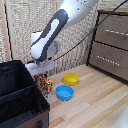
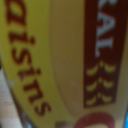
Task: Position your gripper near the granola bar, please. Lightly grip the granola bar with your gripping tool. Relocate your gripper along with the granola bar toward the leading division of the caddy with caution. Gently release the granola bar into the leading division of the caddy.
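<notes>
In the exterior view the granola bar (image 1: 45, 86), a yellow, orange and red carton, stands upright just beside the caddy's (image 1: 22, 75) outer wall, on the wooden table. My white gripper (image 1: 43, 75) sits right on top of the carton, open at its upper end, and the fingers are mostly hidden. The black caddy stands at the exterior view's left, split by a divider. Its leading division (image 1: 20, 107) is the nearer compartment, with a small grey tab on its outer wall. The granola bar (image 2: 55, 60) fills the wrist view with blurred yellow and red print.
A yellow bowl (image 1: 71, 78) and a blue bowl (image 1: 64, 92) rest on the table just to the exterior view's right of the carton. A brown drawer cabinet (image 1: 112, 45) stands at the far right. A black cable hangs behind the arm.
</notes>
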